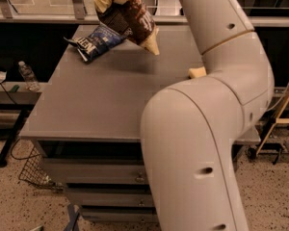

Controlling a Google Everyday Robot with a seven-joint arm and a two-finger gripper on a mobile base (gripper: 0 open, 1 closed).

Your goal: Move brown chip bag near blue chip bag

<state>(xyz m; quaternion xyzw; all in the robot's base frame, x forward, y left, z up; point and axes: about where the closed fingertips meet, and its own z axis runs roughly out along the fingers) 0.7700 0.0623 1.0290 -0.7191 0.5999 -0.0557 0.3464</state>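
Crumpled brown chip bag (130, 20) — cream ends — hangs below off-frame gripper.

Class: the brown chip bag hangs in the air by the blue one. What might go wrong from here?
1. The brown chip bag hangs tilted over the blue chip bag; lowered carelessly, it may land on it or shove it toward the table edge.
2. The gripper is out of view above the bag's top, so its hold cannot be checked; the bag might slip.
3. The robot arm hides most of the yellow block; a swing could knock it.
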